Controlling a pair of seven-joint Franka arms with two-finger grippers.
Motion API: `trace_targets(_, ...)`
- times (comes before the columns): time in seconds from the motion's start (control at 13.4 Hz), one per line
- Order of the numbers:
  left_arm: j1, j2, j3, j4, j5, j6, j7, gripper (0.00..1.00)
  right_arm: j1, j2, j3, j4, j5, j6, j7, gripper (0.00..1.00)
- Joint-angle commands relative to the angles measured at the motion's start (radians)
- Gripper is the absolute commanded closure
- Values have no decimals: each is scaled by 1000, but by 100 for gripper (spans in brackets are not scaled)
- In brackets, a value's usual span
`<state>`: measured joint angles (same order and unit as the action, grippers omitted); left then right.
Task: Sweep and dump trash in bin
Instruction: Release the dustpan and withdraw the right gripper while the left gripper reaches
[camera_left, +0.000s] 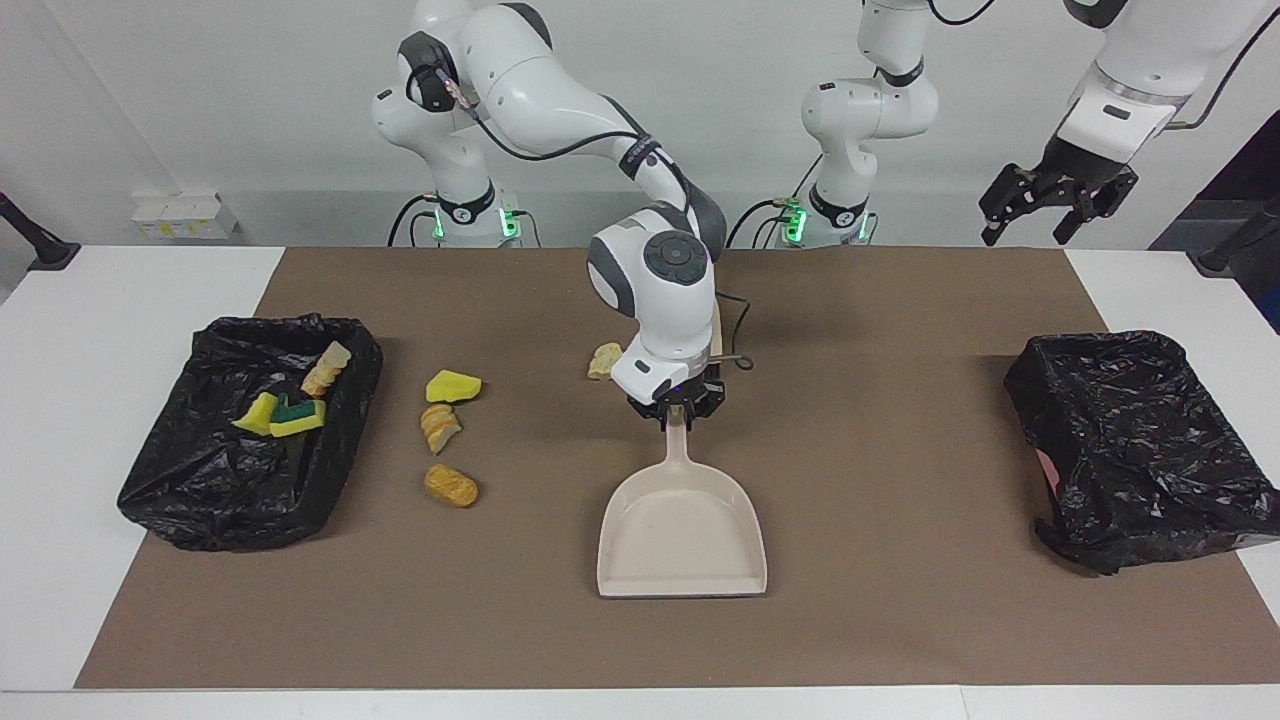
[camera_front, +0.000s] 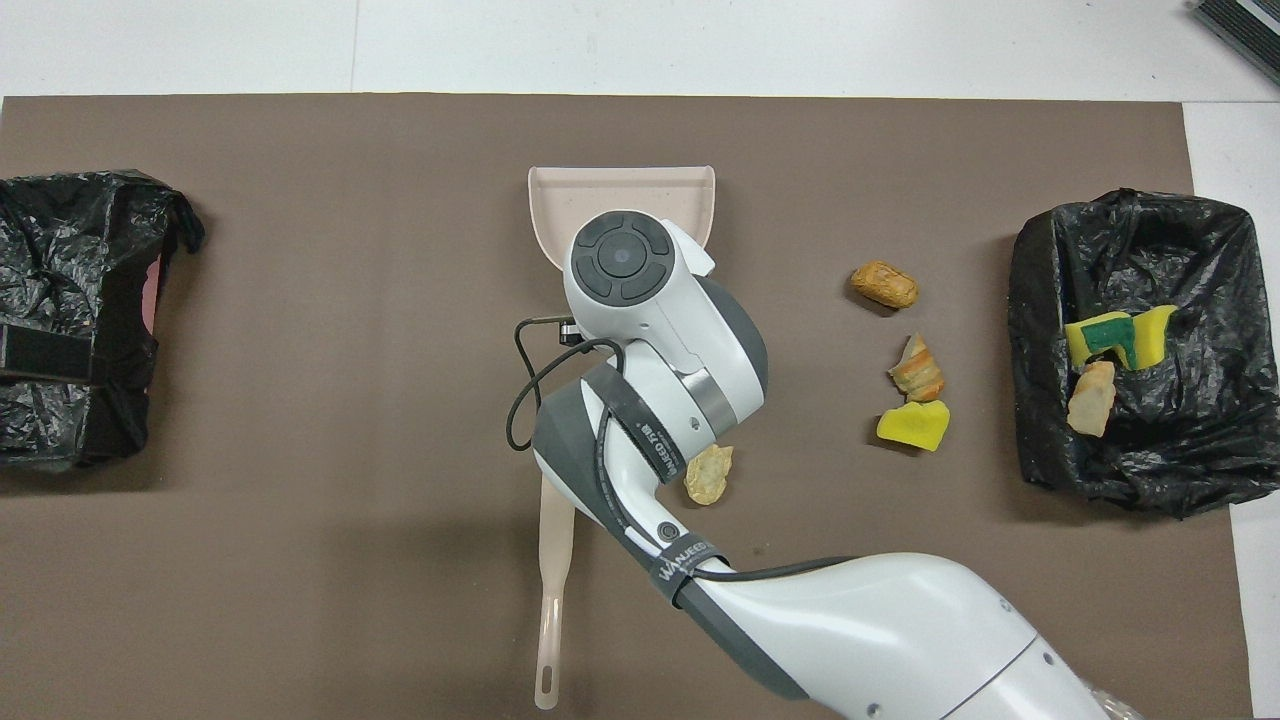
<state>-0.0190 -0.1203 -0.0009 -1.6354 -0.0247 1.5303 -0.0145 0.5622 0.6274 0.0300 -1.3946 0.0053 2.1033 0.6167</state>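
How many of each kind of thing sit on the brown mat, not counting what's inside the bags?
Black bin bags: 2
Dustpan: 1
Brush: 1
Loose scraps: 4
Total: 8
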Motion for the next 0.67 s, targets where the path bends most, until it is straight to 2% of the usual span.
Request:
trace_targets(0.0,11,-22,-5,-23,3,-4,18,0,-21,-8,11,-37,16,55,-25,0)
trace_targets(0.22,2,-16,-7,-23,3,14,18,0,-15,-52,10,-38,12,-1,-28,0)
trace_targets(0.45,-2,4,-7,-21,3,146,11,0,25,-115,11,-55,12,-135,-3,0)
trace_targets(0.6,-4,46,-14,-9,3,217,2,0,54,-175,13,-101,13,-170,64,0)
